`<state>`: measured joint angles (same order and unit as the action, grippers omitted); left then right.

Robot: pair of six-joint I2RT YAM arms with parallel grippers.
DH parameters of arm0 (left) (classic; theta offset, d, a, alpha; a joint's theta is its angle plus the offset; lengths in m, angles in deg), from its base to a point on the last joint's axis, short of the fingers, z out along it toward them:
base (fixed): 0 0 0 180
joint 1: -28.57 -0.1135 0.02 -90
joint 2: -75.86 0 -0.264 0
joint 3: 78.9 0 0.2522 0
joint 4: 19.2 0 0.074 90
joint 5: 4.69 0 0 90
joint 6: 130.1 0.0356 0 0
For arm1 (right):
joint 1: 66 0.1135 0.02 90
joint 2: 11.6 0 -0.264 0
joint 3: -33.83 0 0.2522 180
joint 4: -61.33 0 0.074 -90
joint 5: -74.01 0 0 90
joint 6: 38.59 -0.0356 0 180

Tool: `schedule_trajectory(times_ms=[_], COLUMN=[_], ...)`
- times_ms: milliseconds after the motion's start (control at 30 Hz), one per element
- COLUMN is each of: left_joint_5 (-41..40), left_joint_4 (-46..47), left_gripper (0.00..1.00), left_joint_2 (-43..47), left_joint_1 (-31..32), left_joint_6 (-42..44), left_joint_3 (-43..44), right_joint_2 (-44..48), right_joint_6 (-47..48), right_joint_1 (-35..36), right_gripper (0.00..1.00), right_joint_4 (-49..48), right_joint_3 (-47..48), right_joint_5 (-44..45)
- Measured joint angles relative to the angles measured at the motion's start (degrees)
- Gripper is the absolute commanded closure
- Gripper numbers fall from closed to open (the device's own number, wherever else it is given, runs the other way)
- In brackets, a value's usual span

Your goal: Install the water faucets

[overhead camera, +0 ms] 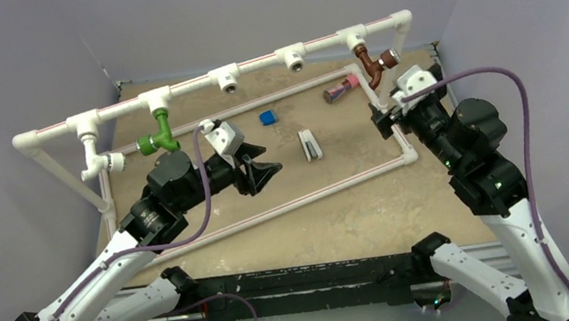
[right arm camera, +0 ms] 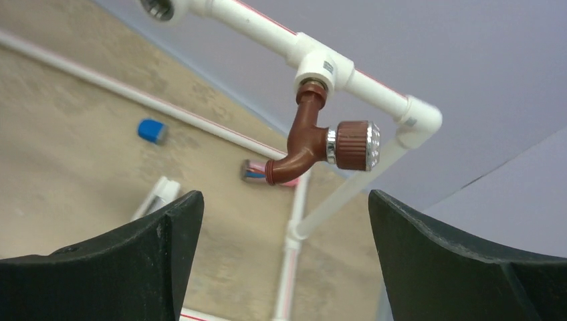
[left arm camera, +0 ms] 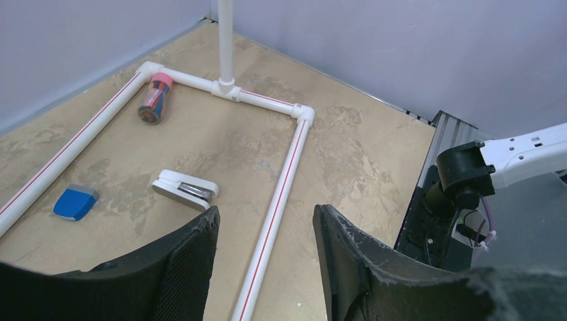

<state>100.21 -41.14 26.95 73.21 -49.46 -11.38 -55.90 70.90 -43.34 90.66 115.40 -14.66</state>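
Jaws wide and empty, the right gripper (right arm camera: 284,200) faced the reddish-brown faucet (right arm camera: 303,142) hanging upright just ahead; left gripper (overhead camera: 263,171), likewise open, sat farther off.

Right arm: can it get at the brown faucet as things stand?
Probably yes. The right gripper is open, and the brown faucet hangs from the top pipe straight ahead, framed between the jaws, with nothing in between.
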Motion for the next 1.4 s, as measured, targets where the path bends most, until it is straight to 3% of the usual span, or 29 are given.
schedule_trajectory(times_ms=[200, 500, 667, 933, 1300, 1400], left_joint_5=[0.07, 0.09, 0.09, 0.09, 0.13, 0.24], left_joint_4=[-0.02, -0.02, -0.02, -0.02, -0.02, -0.02], left_gripper=[0.48, 0.48, 0.48, 0.48, 0.48, 0.48], left_joint_2=[0.28, 0.66, 0.63, 0.59, 0.59, 0.61], left_joint_1=[0.0, 0.0, 0.0, 0.0, 0.0, 0.02], left_joint_6=[-0.02, -0.02, -0.02, -0.02, -0.02, -0.02], left_joint_3=[0.0, 0.0, 0.0, 0.0, 0.0, 0.0], right_joint_2=[-0.26, 2.29, 2.14, -3.87, -11.28, -12.0], right_joint_6=[20.87, 52.76, 65.0, 74.66, 76.76, 76.74], right_joint_1=[4.33, 5.25, 5.62, 8.74, 10.71, 10.71], right_gripper=[0.02, 0.02, 0.02, 0.02, 0.02, 0.06], right_joint_4=[2.62, -6.23, -13.77, -24.35, -25.38, -25.9], right_joint_3=[0.13, -11.87, -16.13, -16.31, -15.28, -15.15], right_joint_5=[3.04, 13.94, 17.38, 20.74, 23.19, 23.26])
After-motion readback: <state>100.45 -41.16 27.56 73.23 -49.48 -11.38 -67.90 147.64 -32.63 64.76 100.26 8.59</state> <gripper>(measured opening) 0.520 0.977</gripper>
